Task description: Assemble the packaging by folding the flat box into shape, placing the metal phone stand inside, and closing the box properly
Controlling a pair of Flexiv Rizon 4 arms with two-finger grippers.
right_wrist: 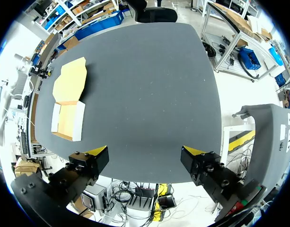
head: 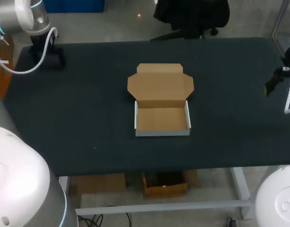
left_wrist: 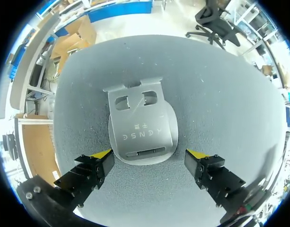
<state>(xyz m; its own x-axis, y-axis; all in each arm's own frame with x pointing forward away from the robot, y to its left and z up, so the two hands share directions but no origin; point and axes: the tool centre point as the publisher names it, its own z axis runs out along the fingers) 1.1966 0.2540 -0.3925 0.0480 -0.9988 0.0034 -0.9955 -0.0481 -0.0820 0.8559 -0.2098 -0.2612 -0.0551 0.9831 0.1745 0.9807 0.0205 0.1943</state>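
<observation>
Head view: the box (head: 162,118) is seen at the middle of the table (head: 88,118), already folded into a tray with its walls up. The lid lies open and flat behind it. Nothing is seen inside. The stand cannot be made out here. The folding step is judged done.

Left wrist view: the stand (left_wrist: 142,135) lies flat on the table, its rounded base between the tips of the left gripper (left_wrist: 149,154). The claw is spread wide, a finger on each side of the base; contact cannot be confirmed, so no grasp is counted. The stand is judged not yet picked up.

Right wrist view: the right gripper (right_wrist: 145,151) is held wide with nothing in it, over the table edge, well apart from the box. Left to do: gripping the stand, placing it in the tray, closing the lid.
</observation>
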